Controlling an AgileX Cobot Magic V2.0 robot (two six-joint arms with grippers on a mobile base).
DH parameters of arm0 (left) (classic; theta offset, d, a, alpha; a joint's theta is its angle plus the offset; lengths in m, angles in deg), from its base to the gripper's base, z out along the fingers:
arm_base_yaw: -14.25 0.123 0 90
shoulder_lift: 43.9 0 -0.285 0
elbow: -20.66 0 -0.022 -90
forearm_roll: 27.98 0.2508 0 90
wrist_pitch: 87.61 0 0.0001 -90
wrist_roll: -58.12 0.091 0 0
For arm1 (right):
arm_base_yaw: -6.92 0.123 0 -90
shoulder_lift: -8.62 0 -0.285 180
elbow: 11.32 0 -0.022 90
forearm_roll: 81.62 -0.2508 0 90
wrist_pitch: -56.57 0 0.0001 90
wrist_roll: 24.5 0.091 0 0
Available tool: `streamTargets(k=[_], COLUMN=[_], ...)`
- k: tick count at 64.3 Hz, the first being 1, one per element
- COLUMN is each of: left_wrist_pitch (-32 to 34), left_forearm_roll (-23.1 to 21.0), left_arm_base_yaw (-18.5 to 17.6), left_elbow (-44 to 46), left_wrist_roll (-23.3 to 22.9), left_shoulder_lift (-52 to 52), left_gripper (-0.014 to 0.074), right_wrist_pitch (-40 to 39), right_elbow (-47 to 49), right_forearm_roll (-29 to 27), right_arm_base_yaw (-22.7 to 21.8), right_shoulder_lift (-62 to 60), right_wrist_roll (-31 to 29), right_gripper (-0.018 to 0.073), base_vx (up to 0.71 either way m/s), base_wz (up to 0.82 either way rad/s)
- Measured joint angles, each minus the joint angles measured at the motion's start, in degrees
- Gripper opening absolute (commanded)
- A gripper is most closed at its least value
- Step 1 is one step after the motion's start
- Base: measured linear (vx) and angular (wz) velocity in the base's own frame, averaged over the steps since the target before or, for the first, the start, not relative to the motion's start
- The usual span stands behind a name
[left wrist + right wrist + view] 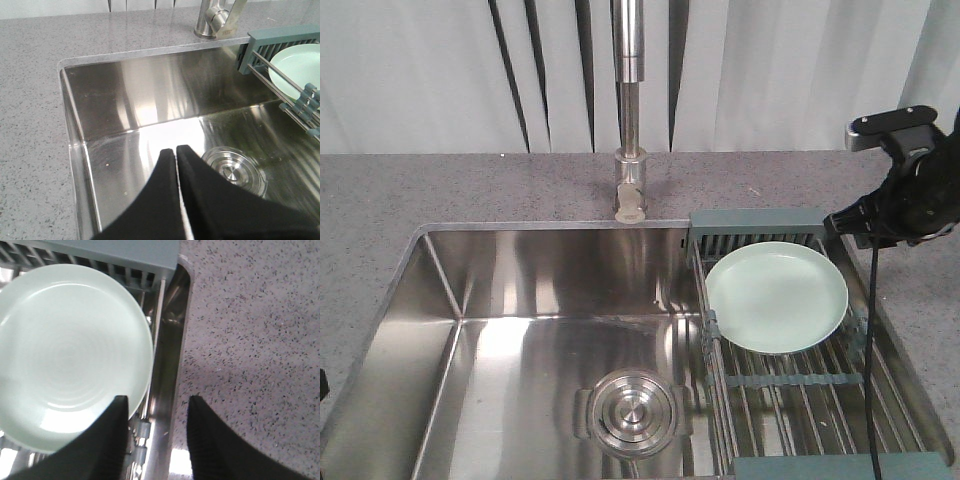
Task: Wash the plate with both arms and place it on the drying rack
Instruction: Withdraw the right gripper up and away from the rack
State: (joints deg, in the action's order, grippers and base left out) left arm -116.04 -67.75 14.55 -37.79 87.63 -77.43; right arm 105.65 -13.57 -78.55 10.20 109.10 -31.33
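Note:
The pale mint-green plate [777, 297] lies flat on the wires of the drying rack [757, 222], which spans the right end of the sink. My right arm [915, 190] hovers over the counter just right of the rack's far end. In the right wrist view the right gripper [157, 400] is open and holds nothing. Its left finger [112, 435] overlaps the plate's [65, 355] right rim, and its right finger is over the counter. My left gripper [176, 148] is shut and empty, by the left end of the sink. The plate [300, 65] sits off to its right.
A steel faucet [630, 120] rises behind the sink basin [520, 330]. Speckled grey countertop [250, 340] surrounds the sink. The round drain cover [630, 410] sits in the basin floor left of the rack. The rack's grey-green end bar [125, 252] lies beyond the plate.

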Motion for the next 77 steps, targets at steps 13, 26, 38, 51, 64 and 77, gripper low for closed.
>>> streamTargets(k=[13,26,38,51,64,77], left_wrist_pitch=[0.0,0.0,0.0,0.0,0.0,0.0], left_forearm_roll=[0.0,0.0,0.0,0.0,0.0,-0.14], left_arm_base_yaw=[0.0,0.0,0.0,0.0,0.0,0.0], left_elbow=[0.0,0.0,0.0,0.0,0.0,0.0], left_wrist_roll=[0.0,0.0,0.0,0.0,0.0,0.0], left_shoulder_lift=[0.0,0.0,0.0,0.0,0.0,0.0], left_gripper=[-0.0006,-0.0006,-0.0006,-0.0006,-0.0006,-0.0006], right_wrist_pitch=[1.87,-2.2,-9.84,-12.64,-12.34,-8.44], right_elbow=[-4.39,-20.76,-38.61,-52.78,-55.66,-55.68], right_forearm_roll=[-15.92,-32.28,-37.59,-38.12,-38.12,-36.87], right_arm_base_yaw=[0.0,0.0,0.0,0.0,0.0,0.0], right_shoulder_lift=[-12.44,-29.53,-46.72,-59.57,-66.92,-67.86], right_wrist_roll=[-14.12,-31.23,-39.4,-40.33,-40.35,-40.35], right_gripper=[-0.0008,-0.0006,-0.0006,-0.0006,-0.0004,-0.0004], base_vx=[0.0,0.0,0.0,0.0,0.0,0.0], base_wz=[0.0,0.0,0.0,0.0,0.0,0.0])
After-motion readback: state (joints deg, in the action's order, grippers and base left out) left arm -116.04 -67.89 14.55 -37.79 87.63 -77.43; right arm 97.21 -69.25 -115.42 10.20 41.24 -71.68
